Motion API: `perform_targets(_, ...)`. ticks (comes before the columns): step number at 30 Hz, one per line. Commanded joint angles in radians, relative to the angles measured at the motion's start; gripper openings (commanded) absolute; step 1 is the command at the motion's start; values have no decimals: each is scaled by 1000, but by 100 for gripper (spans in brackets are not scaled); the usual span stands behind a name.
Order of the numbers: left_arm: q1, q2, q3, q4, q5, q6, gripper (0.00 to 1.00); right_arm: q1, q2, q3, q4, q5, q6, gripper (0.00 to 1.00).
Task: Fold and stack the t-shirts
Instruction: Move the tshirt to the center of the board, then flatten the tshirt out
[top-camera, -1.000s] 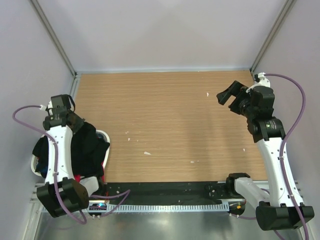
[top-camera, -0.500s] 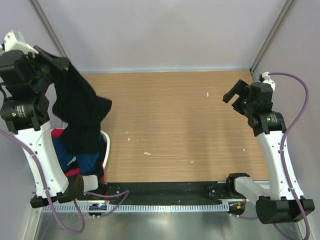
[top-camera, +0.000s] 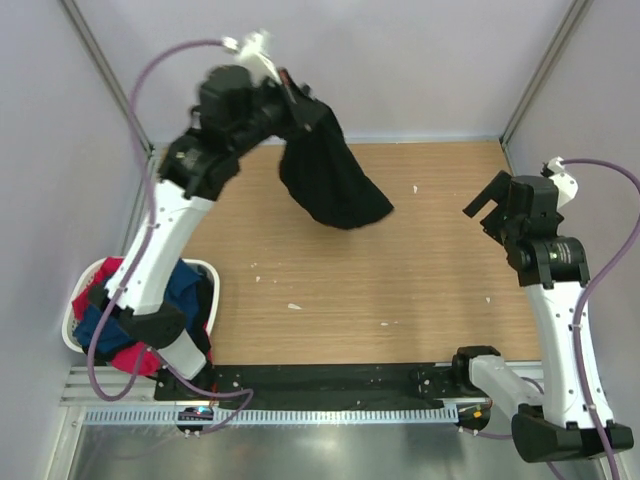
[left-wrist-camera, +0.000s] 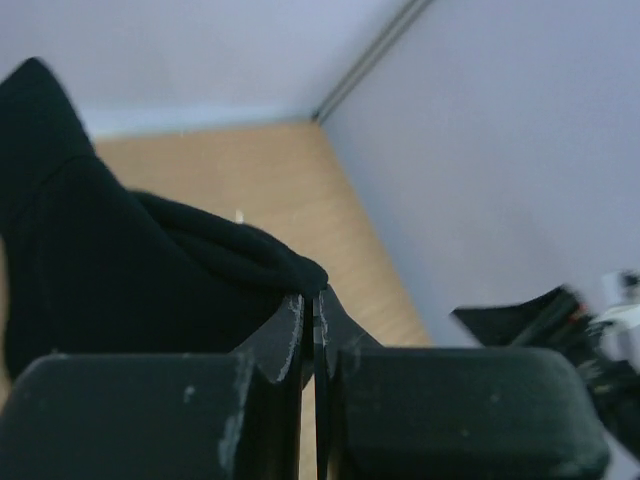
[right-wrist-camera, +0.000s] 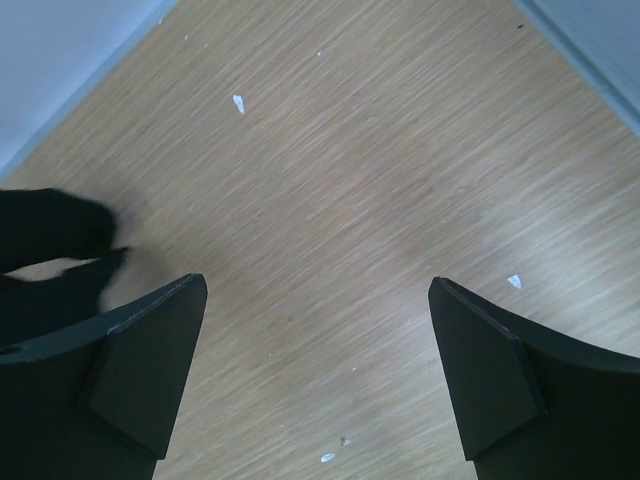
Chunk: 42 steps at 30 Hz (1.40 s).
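My left gripper (top-camera: 303, 106) is raised high over the back of the table, shut on a fold of the black t-shirt (top-camera: 334, 186). The shirt hangs bunched below it, above the wood. In the left wrist view the cloth (left-wrist-camera: 120, 270) is pinched at the tips of the closed gripper (left-wrist-camera: 312, 298). A navy blue t-shirt (top-camera: 186, 288) and a red-pink one (top-camera: 134, 356) lie in the basket at the left. My right gripper (top-camera: 489, 205) hovers open at the right with nothing between its fingers (right-wrist-camera: 150, 350), and the black shirt (right-wrist-camera: 50, 235) shows at the left edge of its view.
The white laundry basket (top-camera: 208, 272) stands at the table's front left corner beside the left arm's base. Small white specks (right-wrist-camera: 238, 102) dot the wooden tabletop (top-camera: 400, 290). Pale walls close in the back and both sides.
The left arm has lifted the black t-shirt out of the basket and swung it up and right over the back of the table. The right gripper has drifted slightly right and stays open.
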Motion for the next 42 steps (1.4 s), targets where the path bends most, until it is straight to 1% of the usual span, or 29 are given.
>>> perform_targets(1, -102, -16, -174, 77, -141, 50, 0, 3, -67, 47, -66, 98, -5, 100)
perform_targets(2, -125, -23, -230, 79, -160, 20, 0, 3, -78, 40, -69, 96, -13, 100)
perform_targets(3, -127, -54, -375, 81, -195, -6, 0, 3, -86, 33, -76, 93, -16, 100)
perform_targets(5, -127, -123, -540, 87, -296, -121, 0, 3, -104, 9, -83, 64, -16, 100)
perform_targets(6, -123, -144, -723, 62, -387, -176, 0, 3, -106, -2, -86, 44, -22, 100)
perform_targets(7, -110, -169, -804, 55, -394, -218, 0, 3, -104, -20, -87, 24, -25, 99)
perform_targets(9, -101, -227, -962, 32, -346, -307, 0, 3, -95, -42, -101, -33, -25, 100)
perform_targets(10, -101, -244, -1092, 19, -327, -333, 0, 3, -93, -77, -96, -57, -33, 99)
perform_targets(11, -101, -262, -1148, 12, -307, -391, 3, 3, -92, -100, -87, -82, -42, 100)
perform_targets(12, -103, -305, -1197, 2, -293, -414, 18, 3, -89, -124, -55, -156, -74, 100)
perform_targets(13, -103, -325, -1290, -1, -274, -442, 28, 3, -86, -176, -35, -193, -95, 99)
perform_targets(14, -101, -345, -1320, -5, -270, -460, 46, 3, -63, -198, -20, -226, -109, 100)
perform_targets(15, -101, -362, -1344, -30, -270, -482, 95, 6, -44, -215, 2, -256, -123, 100)
perform_targets(16, -103, -393, -1357, -47, -284, -487, 100, 11, -26, -246, 15, -289, -126, 100)
perform_targets(19, -103, -448, -1346, -114, -325, -471, 100, 54, 38, -307, 104, -274, -108, 100)
perform_targets(21, -101, -470, -1308, -149, -370, -439, 100, 68, 98, -329, 195, -290, -94, 99)
perform_targets(22, -101, -483, -1293, -160, -387, -425, 100, 72, 123, -333, 225, -334, -79, 99)
perform_targets(23, -101, -487, -1273, -168, -413, -412, 100, 75, 144, -338, 299, -339, -76, 99)
perform_targets(26, -87, -467, -1254, -116, -404, -323, 100, 76, 253, -338, 435, -338, -53, 97)
perform_targets(27, -81, -454, -1237, -66, -382, -298, 100, 76, 290, -333, 465, -330, -43, 95)
perform_targets(29, -57, -380, -1207, 7, -372, -232, 100, 74, 403, -294, 514, -309, -37, 91)
perform_targets(31, -23, -297, -1119, 19, -387, -199, 100, 74, 523, -240, 542, -315, -48, 85)
perform_targets(32, -6, -201, -1081, 13, -378, -186, 98, 68, 560, -221, 563, -344, -65, 82)
perform_targets(33, 24, -154, -1043, 10, -325, -172, 98, 68, 597, -185, 571, -358, -72, 76)
perform_targets(34, 35, -111, -963, 10, -300, -154, 98, 68, 638, -162, 568, -369, -82, 75)
perform_targets(35, 43, -59, -929, 12, -280, -125, 97, 68, 704, -137, 542, -370, -97, 72)
perform_targets(36, 51, 19, -856, 12, -263, -110, 97, 68, 733, -102, 534, -370, -100, 68)
perform_targets(39, 57, 148, -773, 13, -257, -79, 95, 68, 776, -88, 543, -335, -103, 61)
perform_targets(42, 58, 213, -694, 22, -212, -62, 95, 66, 783, -85, 534, -309, -100, 61)
